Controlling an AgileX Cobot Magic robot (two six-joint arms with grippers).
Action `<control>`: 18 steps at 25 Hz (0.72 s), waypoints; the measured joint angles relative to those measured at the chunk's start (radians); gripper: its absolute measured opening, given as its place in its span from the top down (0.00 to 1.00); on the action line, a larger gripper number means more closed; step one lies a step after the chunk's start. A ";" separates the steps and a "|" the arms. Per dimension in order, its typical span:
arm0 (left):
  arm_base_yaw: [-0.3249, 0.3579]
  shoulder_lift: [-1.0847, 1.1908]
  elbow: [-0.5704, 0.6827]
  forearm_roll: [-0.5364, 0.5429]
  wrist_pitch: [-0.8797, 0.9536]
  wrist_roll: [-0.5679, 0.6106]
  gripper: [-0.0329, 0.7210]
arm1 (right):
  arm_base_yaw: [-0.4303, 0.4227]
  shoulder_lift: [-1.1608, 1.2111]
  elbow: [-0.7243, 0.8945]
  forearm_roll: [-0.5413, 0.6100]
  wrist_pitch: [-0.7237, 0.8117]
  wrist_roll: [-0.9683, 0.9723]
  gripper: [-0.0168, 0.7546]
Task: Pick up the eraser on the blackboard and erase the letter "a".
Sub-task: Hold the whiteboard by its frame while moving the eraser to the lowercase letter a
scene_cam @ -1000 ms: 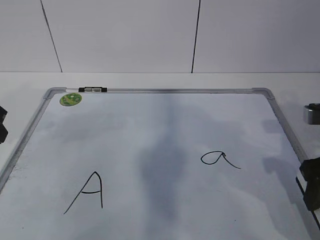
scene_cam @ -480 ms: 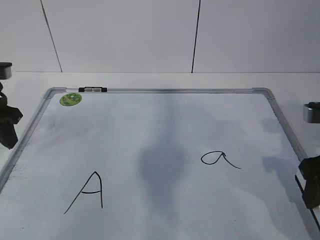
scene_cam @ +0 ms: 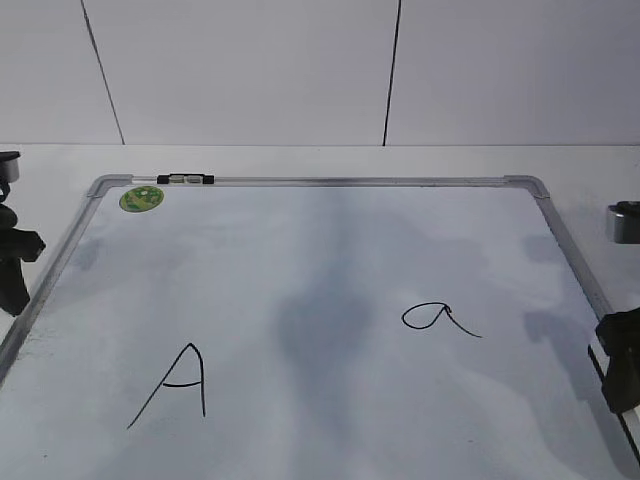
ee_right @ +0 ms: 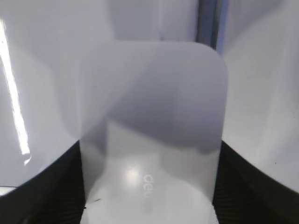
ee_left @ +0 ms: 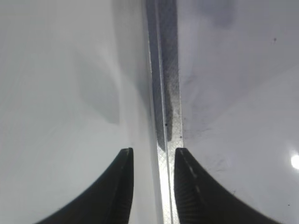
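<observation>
1. Right tool is clamping the white rounded plastic eraser at the white silver-framed blackboard right edge.
2. Handwritten black letter "a" is untouched; erasing left.
3. Left tool is narrowly parted, empty.

White eraser on blackboard; "a" intact.

Capital "A", marker clip

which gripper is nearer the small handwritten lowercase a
Right. The right gripper sits at the board's right edge, just beyond the small black-marker lowercase "a". The left gripper is at the far left edge, past the capital "A".
</observation>
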 joint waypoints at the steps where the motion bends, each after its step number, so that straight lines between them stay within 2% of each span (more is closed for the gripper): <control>1: 0.000 0.002 0.000 0.000 -0.002 0.002 0.67 | 0.000 0.000 0.000 0.000 -0.002 0.000 0.25; 12: 0.000 0.052 -0.002 -0.047 -0.014 0.038 0.69 | 0.000 0.000 0.000 0.000 -0.013 0.000 0.25; 18: 0.000 0.059 -0.005 -0.051 -0.015 0.039 0.81 | 0.000 0.000 0.000 0.000 -0.021 0.000 0.25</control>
